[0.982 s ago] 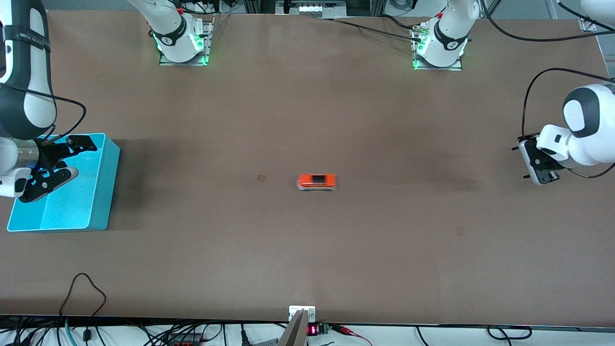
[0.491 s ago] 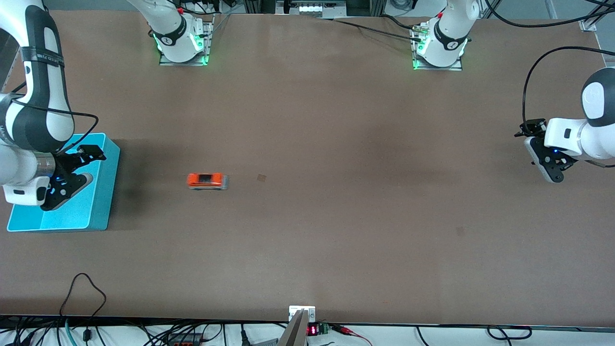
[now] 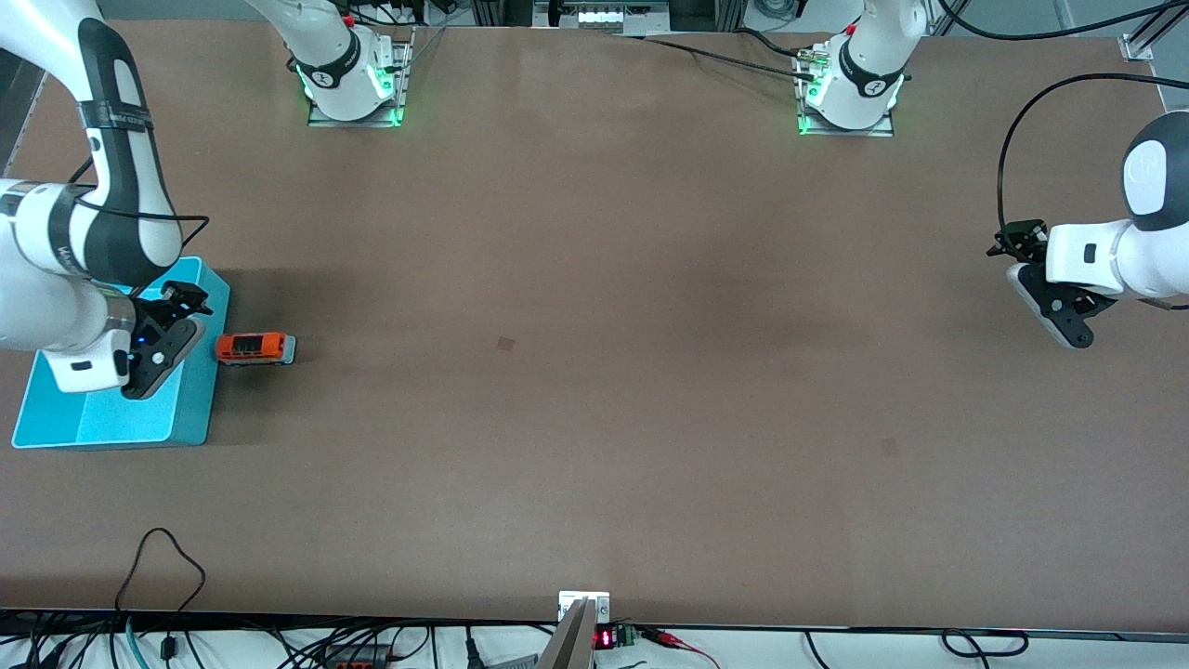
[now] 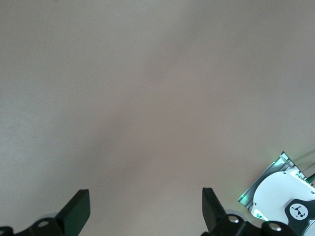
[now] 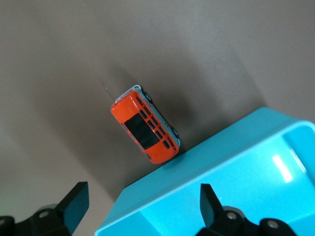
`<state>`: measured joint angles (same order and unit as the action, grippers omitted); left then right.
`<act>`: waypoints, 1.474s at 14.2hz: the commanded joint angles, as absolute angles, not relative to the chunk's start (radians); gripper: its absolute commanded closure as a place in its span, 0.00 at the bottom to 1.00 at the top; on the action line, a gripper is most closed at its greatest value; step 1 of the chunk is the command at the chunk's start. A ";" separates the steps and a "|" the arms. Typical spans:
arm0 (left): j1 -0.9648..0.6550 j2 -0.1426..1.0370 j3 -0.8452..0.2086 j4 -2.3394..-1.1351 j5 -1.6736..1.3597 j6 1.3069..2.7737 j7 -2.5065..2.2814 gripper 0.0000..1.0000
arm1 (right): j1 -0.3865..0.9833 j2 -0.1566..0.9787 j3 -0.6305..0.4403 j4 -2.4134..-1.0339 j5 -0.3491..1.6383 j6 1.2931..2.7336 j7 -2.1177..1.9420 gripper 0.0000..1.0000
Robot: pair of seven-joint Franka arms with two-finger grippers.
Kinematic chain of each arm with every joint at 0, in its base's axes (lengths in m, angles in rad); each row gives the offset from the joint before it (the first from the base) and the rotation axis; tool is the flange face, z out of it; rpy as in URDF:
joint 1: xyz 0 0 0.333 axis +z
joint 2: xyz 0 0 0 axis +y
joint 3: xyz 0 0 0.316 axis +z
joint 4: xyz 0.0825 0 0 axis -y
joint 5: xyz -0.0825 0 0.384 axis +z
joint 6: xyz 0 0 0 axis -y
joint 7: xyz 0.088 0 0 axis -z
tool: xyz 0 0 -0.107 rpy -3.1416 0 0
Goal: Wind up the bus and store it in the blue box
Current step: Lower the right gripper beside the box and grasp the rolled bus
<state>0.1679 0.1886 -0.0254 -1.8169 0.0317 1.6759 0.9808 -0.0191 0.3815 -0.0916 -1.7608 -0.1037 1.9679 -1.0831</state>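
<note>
Bus (image 3: 255,348) apparently touching blue box (image 3: 200,409) wall.

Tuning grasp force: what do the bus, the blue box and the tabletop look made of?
The bus: glossy orange-red shell, painted metal or hard plastic; the shine alone cannot settle which. The blue box: smooth cyan plastic, by its thin moulded walls and a bright highlight inside. The tabletop: matte brown sheet with no glare; the material is unclear.

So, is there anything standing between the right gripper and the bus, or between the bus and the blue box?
Nothing visible blocks either path. The bus sits on the table against the blue box's outer wall. The right gripper hangs open over the box's rim beside it. Only that wall separates the bus from the inside.
</note>
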 commanded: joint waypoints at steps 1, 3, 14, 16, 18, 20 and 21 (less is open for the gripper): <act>0.166 0.179 -0.025 -1.815 0.054 1.660 0.966 0.00 | -0.102 0.324 -0.014 -1.874 -0.123 2.080 -1.251 0.00; 0.166 0.179 -0.023 -1.815 0.054 1.660 0.966 0.00 | -0.123 0.328 -0.012 -1.914 -0.123 2.138 -1.369 0.00; 0.169 0.184 -0.020 -1.816 0.054 1.663 0.966 0.00 | -0.126 0.383 0.014 -2.034 -0.123 2.344 -1.560 0.00; 0.169 0.184 -0.020 -1.816 0.054 1.661 0.966 0.00 | -0.132 0.405 0.015 -2.034 -0.123 2.367 -1.560 0.00; 0.169 0.184 -0.018 -1.816 0.055 1.661 0.966 0.00 | -0.133 0.423 0.015 -2.034 -0.123 2.387 -1.562 0.00; 0.169 0.184 -0.018 -1.818 0.055 1.661 0.966 0.00 | -0.133 0.446 0.015 -2.034 -0.123 2.413 -1.560 0.00; 0.169 0.186 -0.018 -1.818 0.055 1.661 0.966 0.00 | -0.132 0.457 0.015 -2.034 -0.123 2.424 -1.562 0.00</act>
<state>0.1706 0.1896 -0.0205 -1.8180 0.0318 1.6754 0.9717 -0.1113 0.4413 -0.0038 -2.0268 -0.1078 2.3911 -1.5472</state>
